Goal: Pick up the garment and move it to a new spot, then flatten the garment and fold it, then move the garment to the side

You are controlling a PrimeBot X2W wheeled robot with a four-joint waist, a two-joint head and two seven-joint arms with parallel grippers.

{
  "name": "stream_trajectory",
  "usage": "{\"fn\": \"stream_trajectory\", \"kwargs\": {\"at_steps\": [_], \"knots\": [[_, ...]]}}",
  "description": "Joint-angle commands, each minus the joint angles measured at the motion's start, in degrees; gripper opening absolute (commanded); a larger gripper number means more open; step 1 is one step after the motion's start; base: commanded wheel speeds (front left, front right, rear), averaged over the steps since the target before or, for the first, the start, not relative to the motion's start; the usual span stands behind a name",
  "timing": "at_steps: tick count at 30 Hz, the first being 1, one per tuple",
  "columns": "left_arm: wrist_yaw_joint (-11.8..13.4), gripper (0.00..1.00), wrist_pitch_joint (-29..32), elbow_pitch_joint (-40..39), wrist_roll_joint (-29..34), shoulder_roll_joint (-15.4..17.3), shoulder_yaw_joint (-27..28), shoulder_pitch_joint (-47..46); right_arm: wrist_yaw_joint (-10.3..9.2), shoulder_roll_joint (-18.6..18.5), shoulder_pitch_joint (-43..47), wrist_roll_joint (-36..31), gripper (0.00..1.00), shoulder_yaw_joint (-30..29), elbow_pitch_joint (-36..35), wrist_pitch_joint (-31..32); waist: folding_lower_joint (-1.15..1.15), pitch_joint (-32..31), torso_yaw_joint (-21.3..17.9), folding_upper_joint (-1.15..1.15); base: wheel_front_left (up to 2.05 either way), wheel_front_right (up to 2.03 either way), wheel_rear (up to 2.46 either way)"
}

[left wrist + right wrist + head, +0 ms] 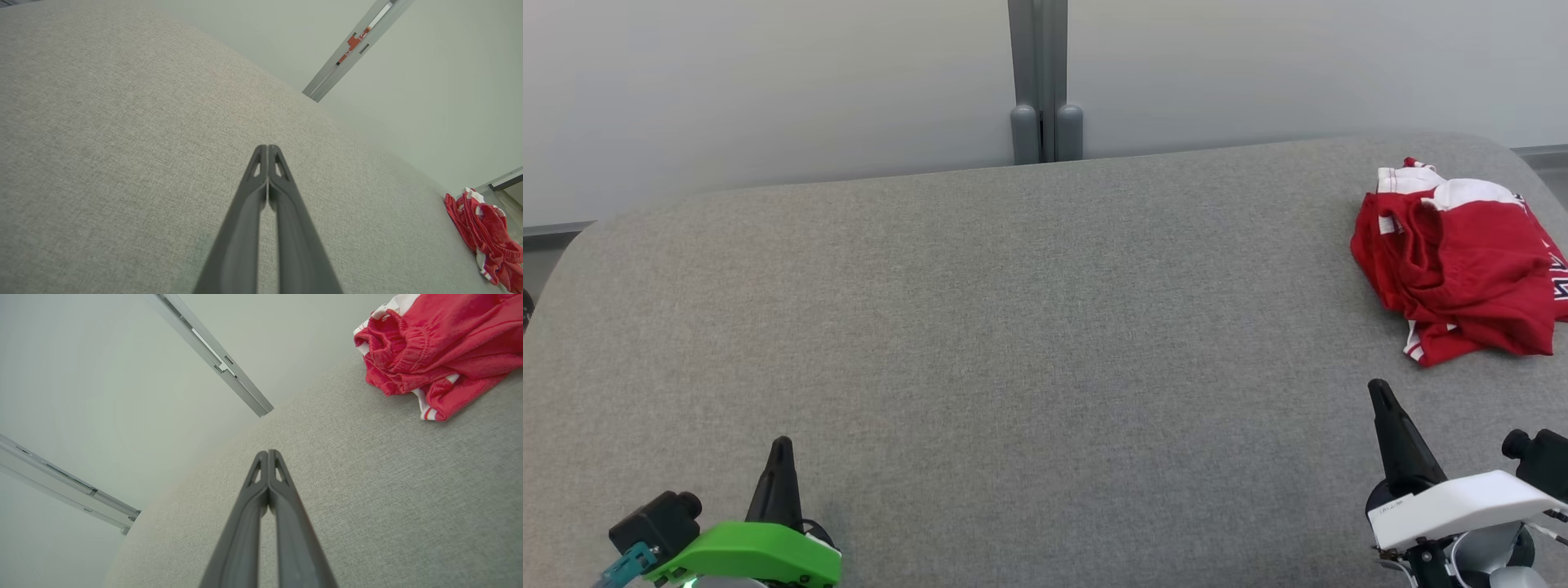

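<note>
A crumpled red fabric garment with white trim [1454, 261] lies on the far right part of a broad grey cloth-covered table [1045, 343], close to the table's right edge and its rounded far corner. In the head view the heap is longer than it is wide. Its long axis runs on a slant from the far left, where a white band sits at the top, to the near right. A small red corner with white stripes sticks out of the near end, pointing towards the robot's side of the table. A gathered, ruffled hem shows on the side of the heap that faces the middle of the table; the right wrist view [433, 347] shows the same ruffled edge clearly. What kind of garment it is cannot be told from this heap.

The left gripper [782, 447], on a bright green housing, rests at the near left, well apart from the garment. Its two dark fingers are pressed together and hold nothing, as the left wrist view [267, 148] confirms. The garment [486, 237] shows at that view's lower right.

The right gripper [1378, 388], on a white housing, stands at the near right, near the garment's striped corner but not touching it. Its fingers are likewise pressed together and empty [268, 452].

Behind the table stands a pale grey wall [768, 82] with a darker grey upright post [1039, 73].
</note>
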Motion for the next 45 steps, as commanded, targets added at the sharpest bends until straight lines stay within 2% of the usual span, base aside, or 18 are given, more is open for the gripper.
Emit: {"fn": "stream_trajectory", "kwargs": {"at_steps": [1, 20, 45], "knots": [[-0.72, 0.0, 0.45, -0.49, -1.82, 0.17, 0.84, -1.96, -0.02, -0.17, -1.8, 2.08, 0.0, -0.3, -0.24, 0.2, 0.0, 0.0, 0.01, 0.0, 0.0, 0.0, 0.0], [-3.62, 0.0, 3.75, -0.01, -14.78, -1.13, 4.35, -3.34, -0.02, 0.31, -4.21, 15.56, 0.0, -1.02, 3.04, 1.77, 0.0, 0.03, 0.06, 0.0, 0.0, 0.0, 0.0], [-6.74, 0.0, 7.43, 0.68, -28.44, -2.66, 8.3, -4.89, -0.01, 0.98, -6.86, 29.7, 0.0, -2.08, 6.62, 3.66, 0.0, 0.07, 0.12, 0.0, 0.0, 0.0, 0.0]]}}
